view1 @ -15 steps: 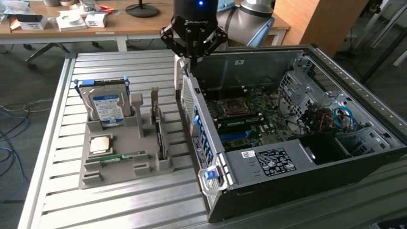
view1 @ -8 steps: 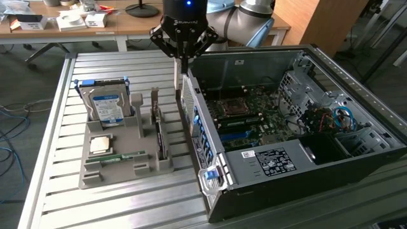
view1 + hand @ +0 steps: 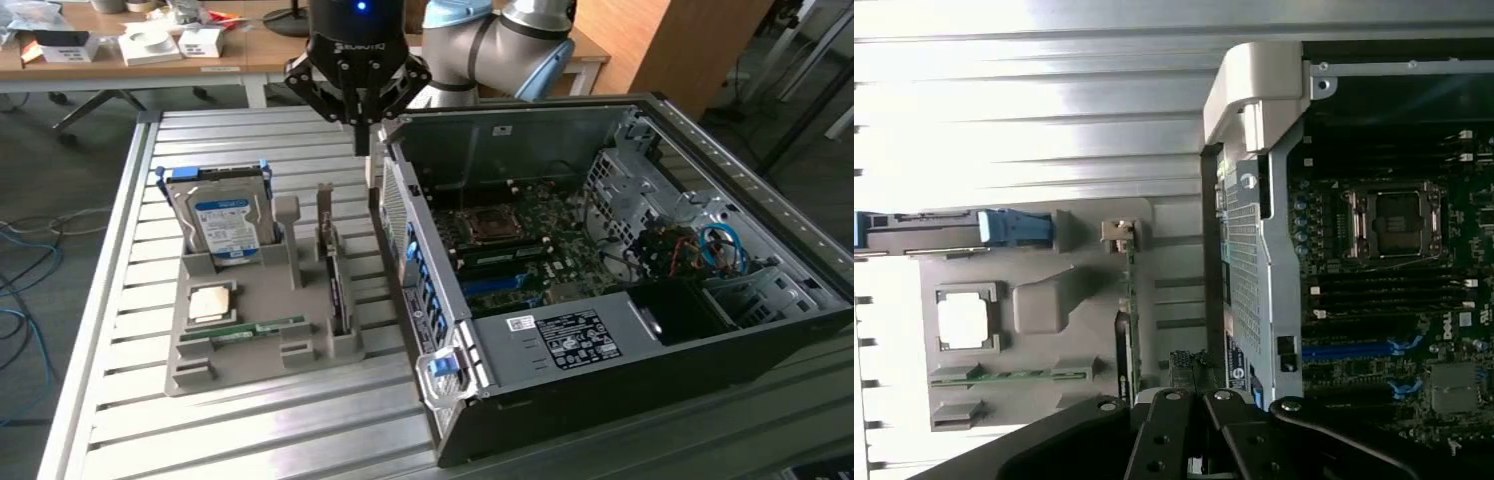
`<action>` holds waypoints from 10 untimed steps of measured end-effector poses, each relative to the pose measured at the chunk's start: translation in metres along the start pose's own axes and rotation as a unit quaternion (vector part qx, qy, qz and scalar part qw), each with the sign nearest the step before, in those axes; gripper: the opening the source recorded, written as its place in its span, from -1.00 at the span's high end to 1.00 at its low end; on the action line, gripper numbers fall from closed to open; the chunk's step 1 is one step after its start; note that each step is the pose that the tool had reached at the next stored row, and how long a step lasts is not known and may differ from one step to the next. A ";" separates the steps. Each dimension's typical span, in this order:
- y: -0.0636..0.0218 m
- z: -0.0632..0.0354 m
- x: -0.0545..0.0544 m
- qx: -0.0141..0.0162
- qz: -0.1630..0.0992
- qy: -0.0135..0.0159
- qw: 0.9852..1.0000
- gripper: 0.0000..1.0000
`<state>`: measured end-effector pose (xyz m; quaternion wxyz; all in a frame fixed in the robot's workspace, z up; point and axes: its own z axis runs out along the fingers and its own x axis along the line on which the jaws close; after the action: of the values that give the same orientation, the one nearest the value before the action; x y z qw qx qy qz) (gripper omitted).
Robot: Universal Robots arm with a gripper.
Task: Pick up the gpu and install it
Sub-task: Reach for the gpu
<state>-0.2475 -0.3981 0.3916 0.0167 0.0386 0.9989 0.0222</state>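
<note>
Nearest, the slatted metal table (image 3: 200, 430) carries a grey parts tray (image 3: 254, 355) just beside an open computer case (image 3: 561, 335). A green memory stick (image 3: 247, 328) stands on its long edge at the tray's near end. Behind it the gpu (image 3: 336, 290) stands on edge in its slot, on the side of the tray next to the case, with its pale bracket at the far end. The hard drive (image 3: 224, 225) stands upright farther back, toward the exterior view's left. Beyond these, the end effector (image 3: 362, 148) hangs above the gap between tray and case, its fingers pressed together and pinching nothing. The pickup looks not yet begun. In my judgement a grasp calls for spread fingers, lined up across the card's thin upper edge.
</note>
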 end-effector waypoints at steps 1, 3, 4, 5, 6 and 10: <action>-0.0002 0.0000 0.003 0.000 0.000 0.000 1.000 0.79; -0.0006 0.0000 0.009 0.000 0.000 0.000 1.000 0.79; -0.0008 -0.0001 0.012 0.000 0.001 0.000 1.000 0.79; -0.0010 -0.0001 0.015 0.000 0.001 0.000 1.000 0.79; -0.0012 -0.0001 0.018 0.000 0.001 0.000 1.000 0.79; -0.0019 -0.0002 0.028 0.000 0.001 0.000 1.000 0.79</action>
<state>-0.2753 -0.3979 0.3909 0.0168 0.0400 0.9988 0.0222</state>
